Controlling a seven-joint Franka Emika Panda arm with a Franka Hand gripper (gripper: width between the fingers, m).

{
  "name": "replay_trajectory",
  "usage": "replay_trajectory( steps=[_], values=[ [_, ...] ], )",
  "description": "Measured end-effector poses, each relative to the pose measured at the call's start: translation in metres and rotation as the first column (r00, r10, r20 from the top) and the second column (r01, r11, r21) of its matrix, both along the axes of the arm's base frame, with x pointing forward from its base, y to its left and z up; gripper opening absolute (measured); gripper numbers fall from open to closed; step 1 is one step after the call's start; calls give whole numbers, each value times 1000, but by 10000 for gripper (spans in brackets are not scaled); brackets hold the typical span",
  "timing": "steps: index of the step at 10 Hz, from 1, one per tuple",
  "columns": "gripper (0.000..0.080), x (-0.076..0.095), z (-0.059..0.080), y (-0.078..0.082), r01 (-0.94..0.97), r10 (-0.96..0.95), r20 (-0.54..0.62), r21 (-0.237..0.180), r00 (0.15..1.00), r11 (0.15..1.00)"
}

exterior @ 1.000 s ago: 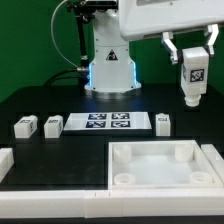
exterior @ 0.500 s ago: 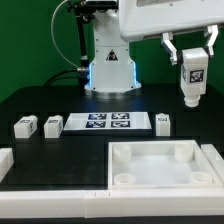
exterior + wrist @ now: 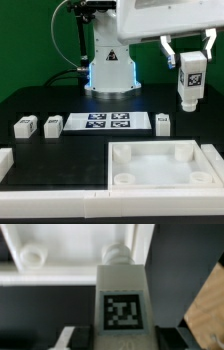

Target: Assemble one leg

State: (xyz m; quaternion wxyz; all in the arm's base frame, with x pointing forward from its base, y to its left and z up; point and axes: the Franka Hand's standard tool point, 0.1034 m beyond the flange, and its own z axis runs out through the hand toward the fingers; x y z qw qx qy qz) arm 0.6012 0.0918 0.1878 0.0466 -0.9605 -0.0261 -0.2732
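Pincer [image 3: 190, 62] first: clamped shut on the leg [image 3: 190, 82], held upright and high above the tabletop [image 3: 60, 100], toward the exterior view's right, tag face turned to the camera. Hung clear of everything, well apart from the socketed white tray piece [image 3: 150, 148] lying nearer, and above and slightly right of a spare leg [image 3: 162, 121] resting beside the marker board [image 3: 105, 123]. From the wrist view, looked roughly lined up with one round socket [image 3: 117, 252], yet too blurred to call it true.

Judged the chief hazard to be a miss at that socket. Feared landing the leg's end on the socket rim through some small offset or tilt on the way down, jamming it there, or shoving the tray piece, possibly loose, across the tabletop. Feared also pivoting the leg between the fingers under such a push, given a hold only on its upper part. Counted a low sideways pass a lesser risk: liable to clip the spare leg and knock it over. Could not tell how snug the socket fit would prove, so reckoned force a further unknown.
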Motion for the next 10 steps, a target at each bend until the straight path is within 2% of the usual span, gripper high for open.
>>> replay_trajectory(
  steps=[1,2,3,6,7,8,10],
  values=[
    [292,12,-1,0,6,-7,121,9,993,1000],
    [292,14,-15,2,12,-14,171,15,985,1000],
    [293,9,-26,7,16,-19,120,20,993,1000],
    [294,9,-26,7,11,-13,121,15,993,1000],
    [294,5,-33,12,16,-18,97,21,995,1000],
    [294,7,-42,15,12,-13,75,16,997,1000],
    [294,20,-55,9,12,-13,45,6,999,1000]
  ],
)
